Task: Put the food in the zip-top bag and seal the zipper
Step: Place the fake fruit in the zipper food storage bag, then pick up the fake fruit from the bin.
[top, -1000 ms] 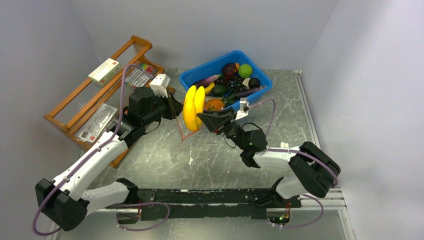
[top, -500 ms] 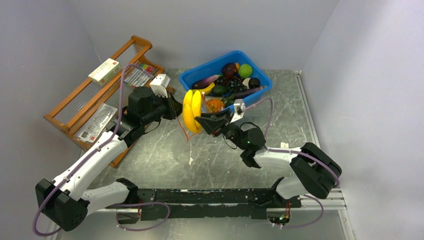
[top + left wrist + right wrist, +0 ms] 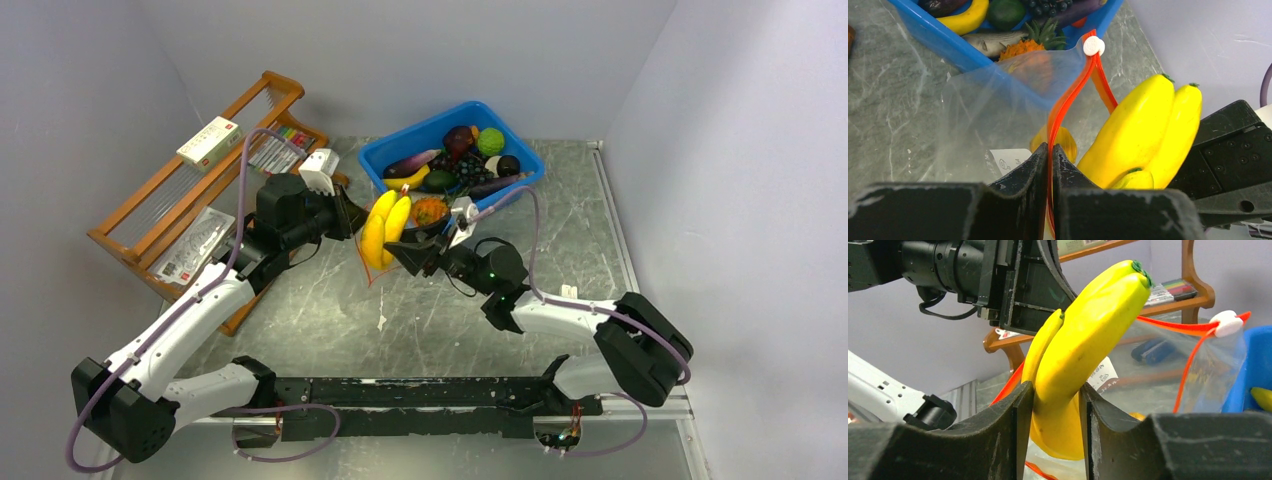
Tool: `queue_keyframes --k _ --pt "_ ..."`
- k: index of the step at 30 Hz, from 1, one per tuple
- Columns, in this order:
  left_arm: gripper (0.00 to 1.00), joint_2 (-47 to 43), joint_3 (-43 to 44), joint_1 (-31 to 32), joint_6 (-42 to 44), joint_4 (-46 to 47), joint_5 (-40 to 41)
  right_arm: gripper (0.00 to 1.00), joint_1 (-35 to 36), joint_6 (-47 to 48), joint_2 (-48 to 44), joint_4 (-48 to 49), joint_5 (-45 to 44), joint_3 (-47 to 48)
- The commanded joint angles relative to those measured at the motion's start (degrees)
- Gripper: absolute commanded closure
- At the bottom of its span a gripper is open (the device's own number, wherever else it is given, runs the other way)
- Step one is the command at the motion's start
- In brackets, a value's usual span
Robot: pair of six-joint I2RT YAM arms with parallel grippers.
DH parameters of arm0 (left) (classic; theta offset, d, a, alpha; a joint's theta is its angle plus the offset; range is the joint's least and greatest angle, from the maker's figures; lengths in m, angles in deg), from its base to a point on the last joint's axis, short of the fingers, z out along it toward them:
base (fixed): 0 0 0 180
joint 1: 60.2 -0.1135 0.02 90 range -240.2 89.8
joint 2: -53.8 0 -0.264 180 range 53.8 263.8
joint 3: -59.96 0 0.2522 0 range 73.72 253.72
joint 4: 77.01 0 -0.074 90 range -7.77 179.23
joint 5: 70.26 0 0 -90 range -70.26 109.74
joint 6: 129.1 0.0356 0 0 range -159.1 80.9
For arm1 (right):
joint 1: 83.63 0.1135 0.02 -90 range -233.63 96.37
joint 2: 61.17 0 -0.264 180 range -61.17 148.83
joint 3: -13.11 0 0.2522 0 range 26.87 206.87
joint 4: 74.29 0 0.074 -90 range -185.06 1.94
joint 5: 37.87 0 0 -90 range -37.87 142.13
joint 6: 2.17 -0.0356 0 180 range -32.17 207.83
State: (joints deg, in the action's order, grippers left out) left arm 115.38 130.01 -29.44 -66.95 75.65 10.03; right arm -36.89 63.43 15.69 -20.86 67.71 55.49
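Right hand (image 3: 1054, 396) pinches bananas (image 3: 1088, 335) at bag (image 3: 993, 110) mouth; left hand (image 3: 1050, 152) pinches zipper (image 3: 1068, 100), which snagging bananas could tug free.

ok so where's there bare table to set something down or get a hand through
Free: the table on the near side of the zip-top bag, and the strip right of the blue bin toward the wall. Crowded: the middle, where the left gripper pinches the bag and the right gripper holds the banana bunch beside the bin. The wooden rack fills the left.
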Motion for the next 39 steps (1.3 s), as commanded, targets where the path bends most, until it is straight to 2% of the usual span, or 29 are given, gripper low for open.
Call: queue_keyframes --k 1,5,10,18,23,29,39 --pt "0.93 -1.46 0.80 -0.24 -0.14 -0.17 -2.25 0.62 0.26 3.19 -2.03 -6.14 2.83 3.84" --pt "0.93 -1.64 0.34 -0.35 -0.27 -0.14 -2.14 0.59 0.23 5.38 -2.56 -9.69 2.28 4.25" --pt "0.93 -1.55 0.07 -0.49 0.08 -0.52 -1.36 0.48 0.24 7.91 -4.68 -15.99 1.03 4.85" --pt "0.93 -0.82 -0.22 -0.53 -0.08 -0.20 -1.59 0.47 0.24 5.73 -8.04 -22.28 -0.80 7.24" --pt "0.93 -0.76 -0.22 -0.53 0.04 0.18 -1.14 0.48 0.23 -0.21 -9.62 -33.49 -2.87 13.10" --pt "0.93 -1.02 0.06 -0.53 2.14 -0.81 1.11 0.49 0.28 -6.91 -11.44 -51.63 -13.34 21.16" --pt "0.93 -1.84 4.03 -0.53 11.16 -5.83 8.88 0.48 -0.85 7.48 -13.66 -59.12 -23.19 25.78"
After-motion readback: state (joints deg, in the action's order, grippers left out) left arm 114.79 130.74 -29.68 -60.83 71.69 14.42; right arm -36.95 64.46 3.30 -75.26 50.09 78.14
